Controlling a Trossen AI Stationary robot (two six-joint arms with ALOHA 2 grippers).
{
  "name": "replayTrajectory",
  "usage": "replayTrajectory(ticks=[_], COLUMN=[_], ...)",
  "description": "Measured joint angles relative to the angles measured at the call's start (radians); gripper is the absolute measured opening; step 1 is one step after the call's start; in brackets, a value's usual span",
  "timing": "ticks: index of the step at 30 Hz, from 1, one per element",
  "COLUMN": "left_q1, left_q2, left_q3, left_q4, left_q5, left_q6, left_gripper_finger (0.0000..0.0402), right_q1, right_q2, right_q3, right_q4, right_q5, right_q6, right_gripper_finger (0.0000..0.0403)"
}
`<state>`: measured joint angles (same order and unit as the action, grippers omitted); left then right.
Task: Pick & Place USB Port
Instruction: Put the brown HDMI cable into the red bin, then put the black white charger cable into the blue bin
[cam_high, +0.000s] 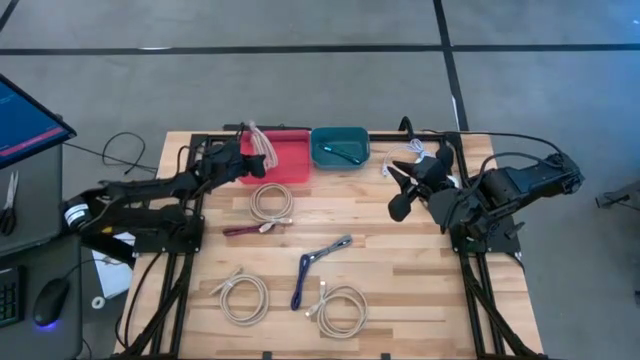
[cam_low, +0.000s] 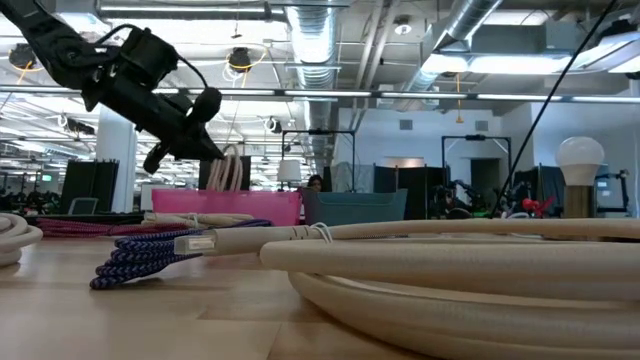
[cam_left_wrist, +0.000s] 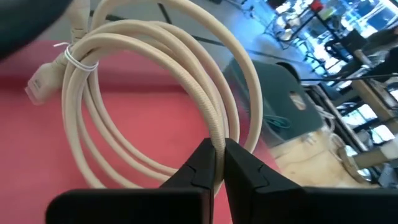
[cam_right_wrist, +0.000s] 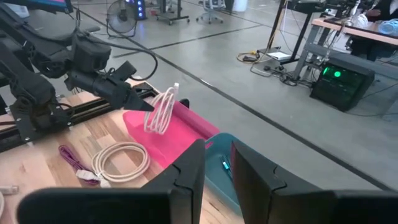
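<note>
Pinching a coiled beige cable (cam_left_wrist: 155, 93) between fingers pressed nearly together, the left end effector (cam_left_wrist: 219, 163) hung above the red bin (cam_high: 287, 160), with the coil dangling just below its tips and not yet resting on the bin floor. Directly under the coil lay the bin's red bottom; just beyond it, on the side away from the left arm, sat the teal bin (cam_high: 340, 146) with a small dark item inside. Farther out on the tabletop (cam_high: 400, 270), several more cables waited: a beige coil (cam_high: 271, 201) just beside the red bin, a purple cable (cam_high: 245, 229) near it, a blue braided cable (cam_high: 318, 264) and two more beige coils (cam_high: 340, 308) well apart toward the near edge. The right end effector (cam_right_wrist: 217, 169) idled beside the teal bin with its fingers partly spread and nothing between them.

The step in hand appeared to be the placing: the cable was carried and over its bin. The next move probably called for lowering a little, then releasing so the whole coil dropped inside the red walls rather than draping over the rim.
</note>
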<state>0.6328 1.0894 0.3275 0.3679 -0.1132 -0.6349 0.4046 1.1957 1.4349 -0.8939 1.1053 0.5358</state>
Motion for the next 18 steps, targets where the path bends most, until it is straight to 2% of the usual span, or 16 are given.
replayTrajectory(ticks=[7, 14, 18], left_q1=[0.018, 0.018, 0.018], left_q2=[0.02, -0.01, -0.053], left_q3=[0.0, 0.0, 0.0], left_q4=[0.005, 0.015, 0.093], left_q5=[-0.002, 0.024, 0.129], left_q6=[-0.027, 0.012, 0.027], left_gripper_finger=[0.0045, 0.0084, 0.0098], right_q1=[0.0, 0.0, 0.0], right_q2=[0.0, 0.0, 0.0], right_q3=[0.0, 0.0, 0.0], right_q4=[0.0, -0.004, -0.018], right_q5=[0.0, 0.0, -0.002], right_q6=[-0.002, -0.003, -0.004], right_gripper_finger=[0.0069, 0.0069, 0.0069])
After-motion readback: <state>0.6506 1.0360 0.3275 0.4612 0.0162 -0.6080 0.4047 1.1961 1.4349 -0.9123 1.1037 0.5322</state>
